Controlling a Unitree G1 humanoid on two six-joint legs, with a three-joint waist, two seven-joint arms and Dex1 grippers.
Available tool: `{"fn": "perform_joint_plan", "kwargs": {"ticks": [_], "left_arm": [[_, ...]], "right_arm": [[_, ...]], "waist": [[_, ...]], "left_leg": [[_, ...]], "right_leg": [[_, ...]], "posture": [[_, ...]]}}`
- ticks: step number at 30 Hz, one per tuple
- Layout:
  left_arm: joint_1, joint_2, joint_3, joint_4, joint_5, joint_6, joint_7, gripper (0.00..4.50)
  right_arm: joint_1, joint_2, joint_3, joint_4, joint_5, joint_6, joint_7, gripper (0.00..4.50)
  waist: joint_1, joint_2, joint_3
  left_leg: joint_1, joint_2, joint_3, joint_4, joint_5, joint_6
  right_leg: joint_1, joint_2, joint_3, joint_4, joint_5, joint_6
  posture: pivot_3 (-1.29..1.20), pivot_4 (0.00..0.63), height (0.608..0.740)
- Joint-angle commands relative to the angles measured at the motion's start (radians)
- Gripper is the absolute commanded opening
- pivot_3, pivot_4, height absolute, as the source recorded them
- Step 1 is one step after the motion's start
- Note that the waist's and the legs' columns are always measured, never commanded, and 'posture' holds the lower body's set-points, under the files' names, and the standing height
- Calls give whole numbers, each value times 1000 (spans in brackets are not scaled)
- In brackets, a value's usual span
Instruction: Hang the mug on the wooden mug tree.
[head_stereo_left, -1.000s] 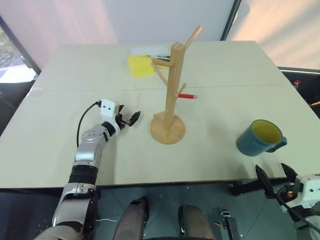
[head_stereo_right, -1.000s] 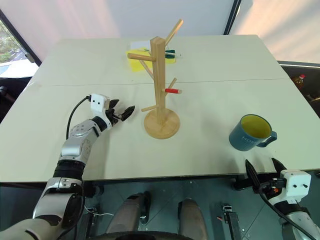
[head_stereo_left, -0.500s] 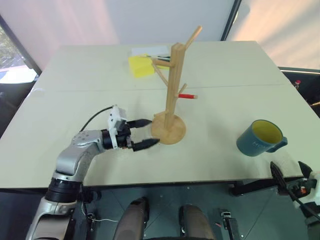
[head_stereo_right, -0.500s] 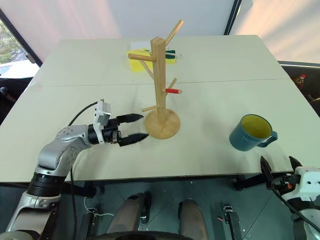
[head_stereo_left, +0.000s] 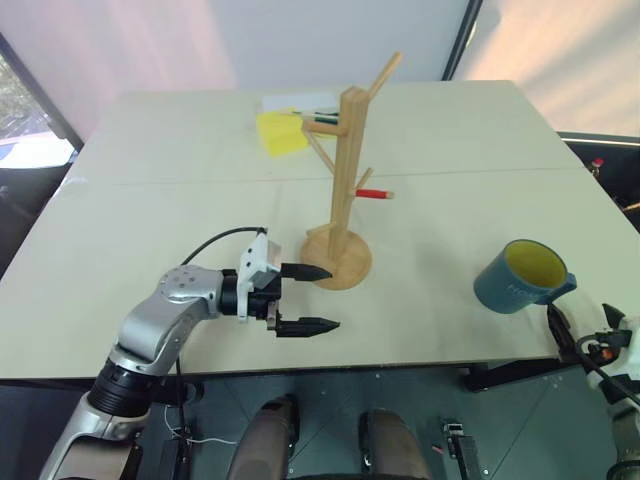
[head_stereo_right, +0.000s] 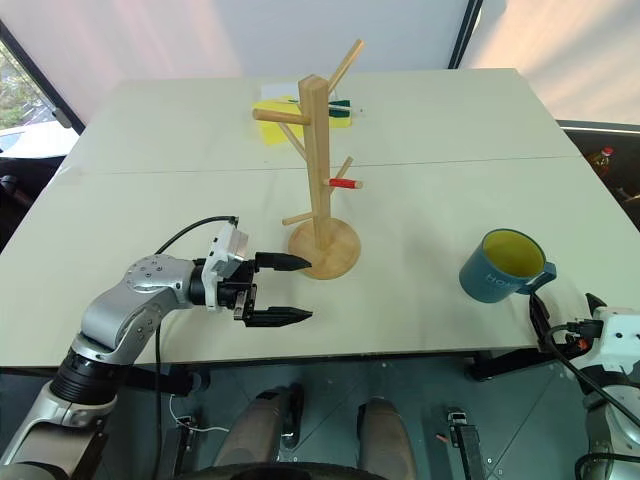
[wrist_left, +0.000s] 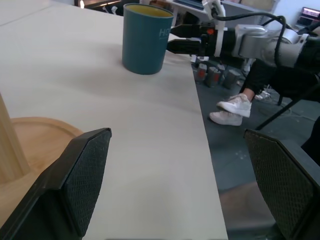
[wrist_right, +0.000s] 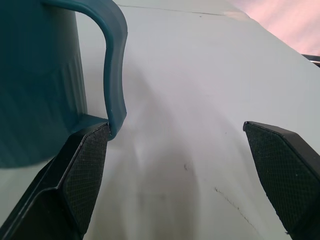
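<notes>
A: Left to right. Left gripper (head_stereo_right: 285, 290) hovers over the table (head_stereo_right: 150, 130) near the front edge, fingers spread wide, nothing between them, pointing across toward the mug side. Upper fingertip sits just beside the mug tree (head_stereo_right: 318, 160) base.

B: Tree?

A: Upright, centre of the table, all pegs bare. One peg is red-tipped, yellow pad (head_stereo_right: 272, 108) further back.

B: Mug?

A: The mug (head_stereo_right: 503, 266) stands upright near the front right corner, well apart from the tree, handle turned to the right and slightly toward the robot. Right gripper (wrist_right: 182, 170) is level to the right of it and nearer the robot, jaws fully apart, empty; in the right wrist view one finger is just beside the bottom of the handle, can't tell if touching.

B: Handling?

A: Looks like glazed ceramic: rigid, moderately heavy, slick, would chip if dropped. Body looks too wide for an easy span. I'd pinch the wall at the rim, one finger inside, on the side away from the handle, so the loop stays free for a peg. Light tree may tip if bumped.
</notes>
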Motion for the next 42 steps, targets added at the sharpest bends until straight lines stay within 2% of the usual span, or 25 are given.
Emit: {"fn": "perform_joint_plan", "kwargs": {"ticks": [1, 15, 18, 24, 25, 30, 35, 38, 42], "left_arm": [[12, 10, 13, -33, 1, -30, -2, 4500], [47, 17, 14, -42, 11, -57, 14, 4500], [41, 19, 17, -45, 9, -50, 22, 4500], [37, 25, 22, -44, 6, -43, 32, 4500], [37, 26, 23, -44, 6, -42, 35, 4500], [42, 39, 65, -18, 3, -51, 52, 4500], [35, 44, 154, 44, -14, -56, 79, 4500], [33, 57, 190, 76, -6, -68, 75, 4500], [28, 72, 228, 89, -8, -74, 77, 4500]], "right_arm": [[-32, -31, -2, 11, -7, -7, 0, 4431], [-103, -61, 24, 45, 9, 32, 59, 4431], [-108, -55, 27, 36, 40, 62, 82, 3605], [-88, -40, 37, -35, 85, 105, 120, 438], [-83, -38, 40, -51, 91, 108, 127, 29], [-53, -61, 87, -210, 79, 159, 133, 29], [-50, -182, 206, -465, 2, 243, 159, 29], [-154, -260, 266, -594, -4, 323, 149, 29], [-364, -389, 338, -674, 2, 446, 175, 29]], "waist": [[0, 0, 0], [1, 1, -1], [1, 2, -1], [1, 2, -1], [1, 2, -1], [-1, 2, -1], [-3, 5, -1], [-1, 4, -1], [2, 3, 0]], "left_leg": [[0, 0, 0, 0, 0, 0], [0, 0, 0, 1, 0, 0], [0, 0, 0, 1, 0, 0], [0, 0, 0, 1, 0, 0], [0, 0, 0, 1, 0, 1], [0, 0, 0, 1, 0, 0], [0, 0, 0, 2, 0, 0], [0, 1, -1, 2, 0, 0], [-1, 0, 0, 4, 0, 0]], "right_leg": [[0, 0, 0, 0, 0, 0], [1, 1, -1, 0, 0, 0], [1, 1, -1, 1, 0, 0], [1, 1, -1, 1, 0, 0], [1, 1, -1, 1, 0, 0], [0, 1, -1, 1, 0, 0], [-1, 1, -1, 4, 0, 0], [-1, 1, -2, 4, 0, 0], [-1, 0, -1, 4, 0, 0]], "posture": [[0, 150, 740], [0, 150, 740], [0, 150, 740], [0, 150, 740], [0, 150, 740], [0, 150, 740], [0, 150, 740], [0, 150, 740], [0, 150, 740]]}}
